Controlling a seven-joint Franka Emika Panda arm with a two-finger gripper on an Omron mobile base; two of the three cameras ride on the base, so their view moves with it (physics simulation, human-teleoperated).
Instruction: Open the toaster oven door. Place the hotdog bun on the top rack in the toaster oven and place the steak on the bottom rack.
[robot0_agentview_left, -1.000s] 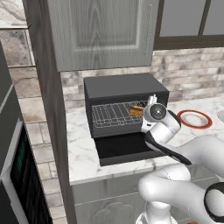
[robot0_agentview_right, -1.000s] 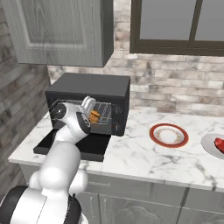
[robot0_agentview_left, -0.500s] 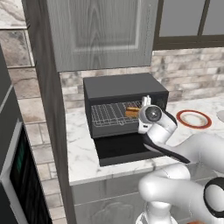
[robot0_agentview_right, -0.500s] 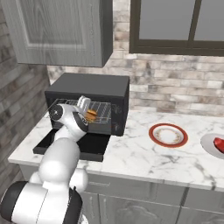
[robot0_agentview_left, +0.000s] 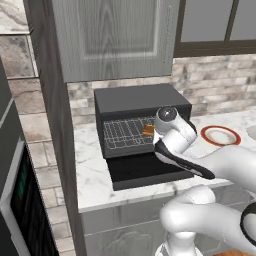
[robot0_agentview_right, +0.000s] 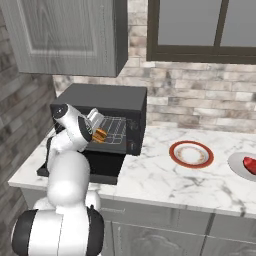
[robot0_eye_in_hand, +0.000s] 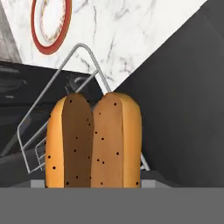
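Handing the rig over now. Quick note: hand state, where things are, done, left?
Hand: at the toaster oven mouth with the hotdog bun; grip itself hidden, so cannot tell whether it is shut.
Toaster oven door: folded down, open. Done.
Bun: over the outer end of a wire rack, release not confirmed; which level is unclear.
Steak: on a plate at the counter's far right. Left: finish bun on top rack, steak to bottom rack.

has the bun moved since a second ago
Yes. In the left base view the bun has drifted left along the top rack, away from the toaster oven's right side.
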